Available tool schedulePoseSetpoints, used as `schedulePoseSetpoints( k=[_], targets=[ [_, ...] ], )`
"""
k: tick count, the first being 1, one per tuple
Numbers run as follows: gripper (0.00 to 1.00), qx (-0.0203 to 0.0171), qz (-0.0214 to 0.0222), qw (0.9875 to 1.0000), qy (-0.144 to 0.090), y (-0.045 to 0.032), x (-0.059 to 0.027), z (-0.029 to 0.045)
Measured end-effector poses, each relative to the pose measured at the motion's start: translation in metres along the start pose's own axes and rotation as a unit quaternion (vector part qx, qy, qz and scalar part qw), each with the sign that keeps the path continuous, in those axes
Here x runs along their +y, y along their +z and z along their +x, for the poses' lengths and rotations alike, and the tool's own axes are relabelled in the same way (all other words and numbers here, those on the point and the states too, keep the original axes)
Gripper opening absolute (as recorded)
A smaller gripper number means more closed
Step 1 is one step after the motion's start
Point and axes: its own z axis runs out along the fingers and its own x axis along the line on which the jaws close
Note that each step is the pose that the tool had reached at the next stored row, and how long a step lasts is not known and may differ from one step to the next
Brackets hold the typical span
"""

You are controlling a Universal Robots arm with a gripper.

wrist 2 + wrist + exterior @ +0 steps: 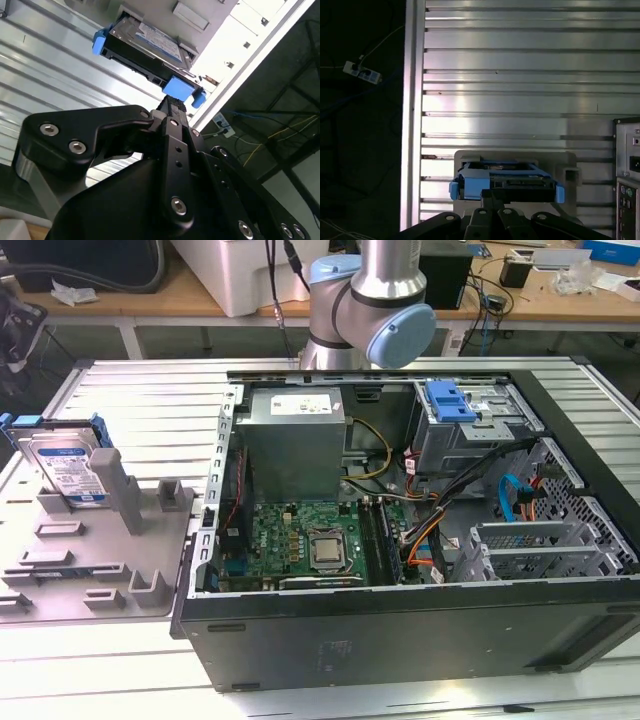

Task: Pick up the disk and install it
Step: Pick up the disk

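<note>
One disk (68,465) leaned in the grey holder (110,552) at the exterior view's left; one gripper (492,195), pinched together, carried nothing.

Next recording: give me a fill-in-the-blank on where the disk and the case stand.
The disk leans on the gray fixture at the exterior view's ___ side. Its carrier rail is ___. The computer case lies with its side ___, the motherboard showing. In the second wrist view the gripper is aimed at the ___.
Missing: left; blue; open; disk.
</note>
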Motion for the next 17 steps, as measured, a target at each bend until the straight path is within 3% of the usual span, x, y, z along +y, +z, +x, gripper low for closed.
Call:
schedulePoseSetpoints(
  k=[9, 12, 15, 16, 17],
  targets=[
    [0.11, 0.0023, 0.0016, 0.9991, -0.043, 0.0009, 0.0015, -0.0001],
    [0.11, 0.0049, 0.0029, 0.9966, -0.082, 0.0012, 0.0015, -0.0001],
    [0.12, 0.0064, 0.0038, 0.9944, -0.106, 0.0013, 0.0015, -0.0001],
    [0.24, 0.0067, 0.0040, 0.9938, -0.111, 0.0012, 0.0015, -0.0001],
    [0.24, 0.0071, 0.0043, 0.9929, -0.119, 0.0013, 0.0015, -0.0001]
  ],
)
